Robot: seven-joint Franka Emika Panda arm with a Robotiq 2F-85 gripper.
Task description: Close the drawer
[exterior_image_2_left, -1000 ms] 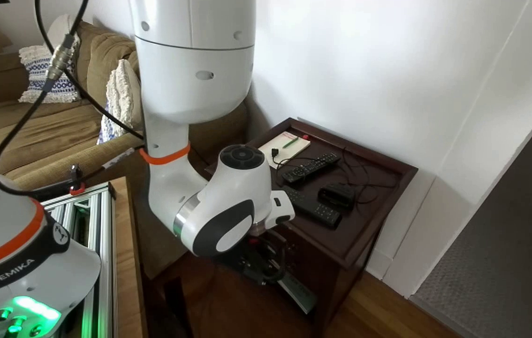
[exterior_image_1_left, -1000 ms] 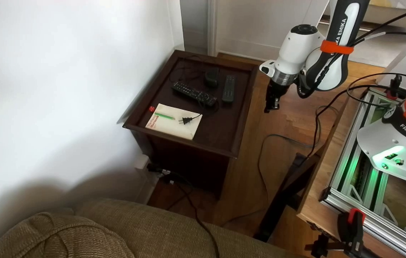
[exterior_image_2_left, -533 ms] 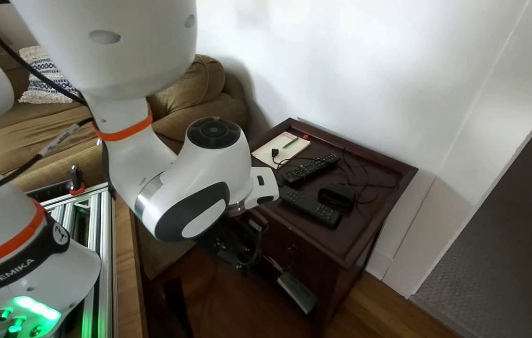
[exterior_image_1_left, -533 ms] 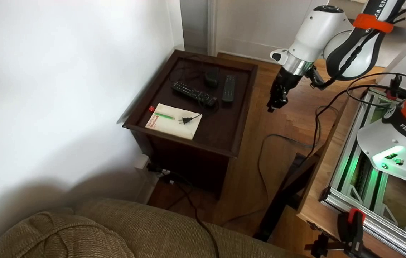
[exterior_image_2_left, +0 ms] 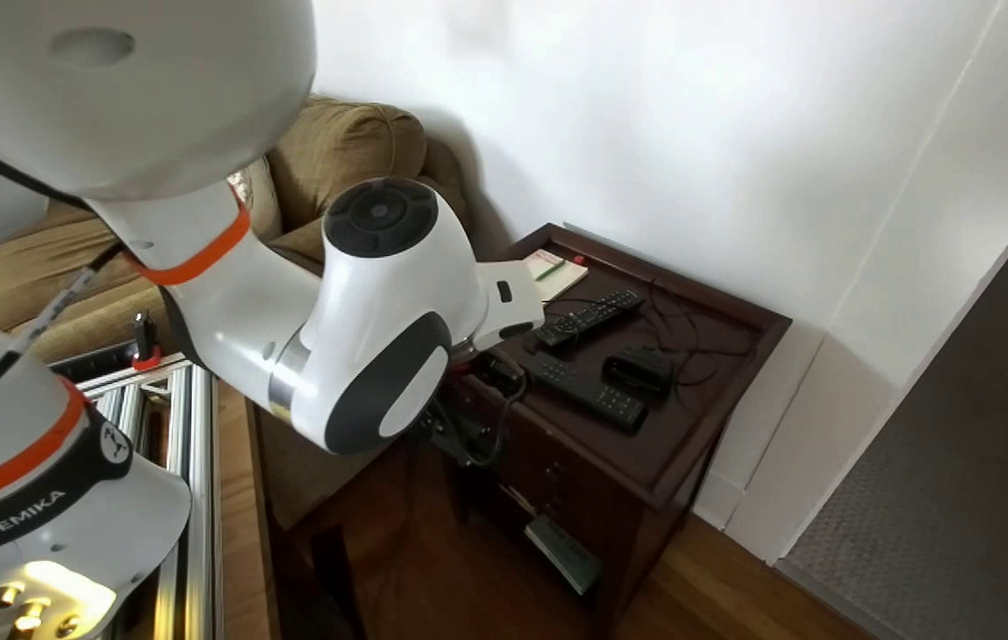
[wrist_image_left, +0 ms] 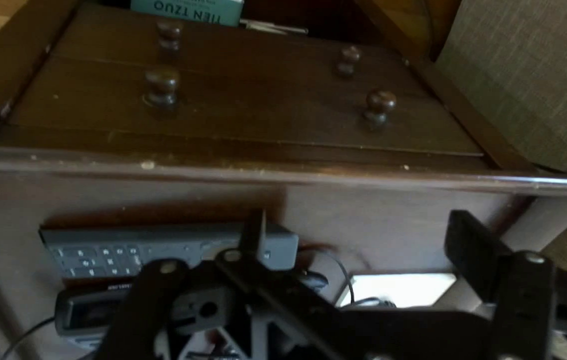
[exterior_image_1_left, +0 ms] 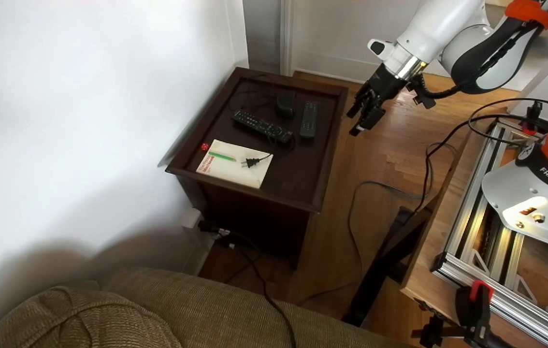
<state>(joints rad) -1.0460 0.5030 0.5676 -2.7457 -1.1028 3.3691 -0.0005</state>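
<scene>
The drawer (wrist_image_left: 263,110) shows in the wrist view as a dark brown wooden front with several round knobs (wrist_image_left: 381,102). It looks flush in the frame of the end table, and no drawer interior is visible. A thin seam runs across the front between the knob rows. In an exterior view, part of the drawer front (exterior_image_2_left: 535,453) appears beyond the arm; elsewhere the tabletop hides it. My gripper (wrist_image_left: 358,227) is open, nothing between its fingers, in front of and above the table's edge. From outside, the gripper (exterior_image_1_left: 353,123) hangs just off the tabletop's side, apart from it.
On the tabletop (exterior_image_1_left: 298,169) lie remotes (exterior_image_1_left: 262,126), a black device (exterior_image_2_left: 637,366), cords and a white booklet (exterior_image_1_left: 240,164) with a green pen. A greenish book (exterior_image_2_left: 562,553) juts from the shelf below the drawer. A sofa (exterior_image_1_left: 196,309) and wall flank the table.
The gripper's fingers have spread from shut to open. My arm has drawn back from the table front, and the gripper has risen and tilted toward the table. The base light turned from green to yellowish.
</scene>
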